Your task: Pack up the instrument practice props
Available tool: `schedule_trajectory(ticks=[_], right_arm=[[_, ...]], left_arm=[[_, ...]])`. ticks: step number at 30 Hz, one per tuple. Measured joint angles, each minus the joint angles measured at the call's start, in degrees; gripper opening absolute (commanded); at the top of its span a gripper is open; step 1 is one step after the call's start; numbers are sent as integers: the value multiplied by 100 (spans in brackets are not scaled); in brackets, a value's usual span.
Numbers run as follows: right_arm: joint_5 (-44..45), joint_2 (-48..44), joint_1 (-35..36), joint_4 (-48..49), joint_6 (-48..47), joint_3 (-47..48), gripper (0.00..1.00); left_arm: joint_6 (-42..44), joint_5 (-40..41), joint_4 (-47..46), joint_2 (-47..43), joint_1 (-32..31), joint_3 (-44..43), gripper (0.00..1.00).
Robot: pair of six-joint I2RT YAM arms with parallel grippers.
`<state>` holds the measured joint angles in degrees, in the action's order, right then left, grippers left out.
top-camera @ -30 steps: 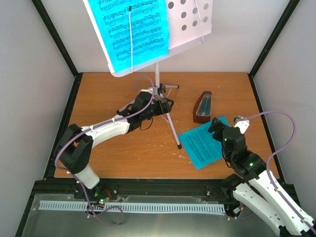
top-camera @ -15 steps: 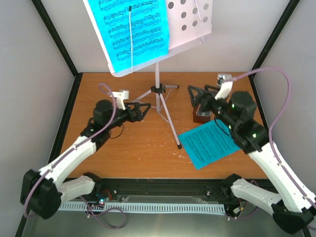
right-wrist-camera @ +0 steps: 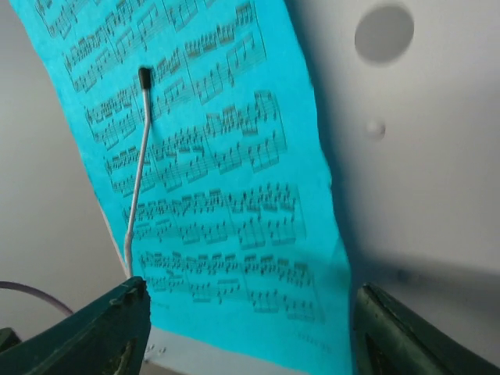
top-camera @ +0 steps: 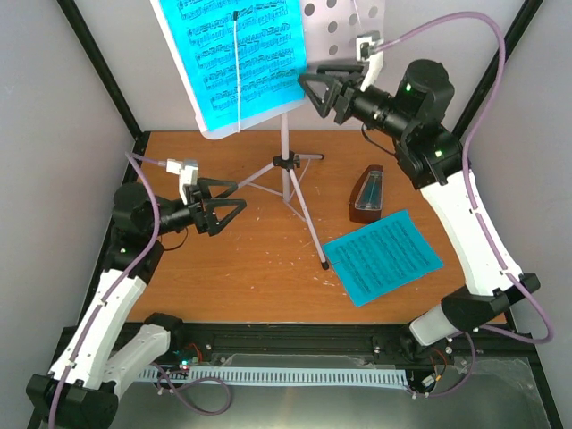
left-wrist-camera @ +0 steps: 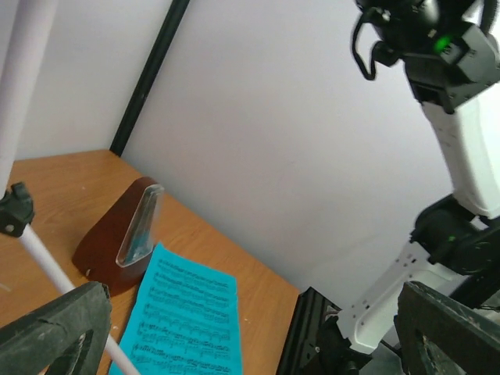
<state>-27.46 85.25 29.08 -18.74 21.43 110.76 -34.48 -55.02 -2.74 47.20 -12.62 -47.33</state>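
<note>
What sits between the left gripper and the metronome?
The music stand's front leg slants across that stretch, between the open left gripper and the metronome. The rest is the stand's post, braces and another leg, over bare tabletop. The top view shows it, and the left wrist view agrees.

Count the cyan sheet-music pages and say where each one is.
2. One cyan sheet-music page stands on the silvery perforated music stand desk, under its wire clip; the other lies flat on the wooden table, near the brown pyramid metronome. Others could hide behind.
</note>
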Motion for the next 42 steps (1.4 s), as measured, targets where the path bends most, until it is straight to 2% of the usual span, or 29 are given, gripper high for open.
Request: schedule_trajectory(ticks=[5, 12, 20, 38, 42], right_arm=[[-223, 592, -149, -234, 101, 1086, 64], [-387, 1023, -186, -387, 197, 1674, 55], [-503, 1233, -197, -466, 223, 1928, 50], [-507, 1381, -201, -461, 286, 2065, 51], [-492, 1449, -201, -459, 295, 2122, 48]], left_arm=[[-26, -149, 35, -118, 42, -225, 99], [-26, 223, 140, -494, 44, -304, 99], [-28, 363, 160, -542, 48, -398, 99], [-28, 328, 247, -573, 50, -531, 100], [-28, 278, 254, -573, 52, -619, 99]])
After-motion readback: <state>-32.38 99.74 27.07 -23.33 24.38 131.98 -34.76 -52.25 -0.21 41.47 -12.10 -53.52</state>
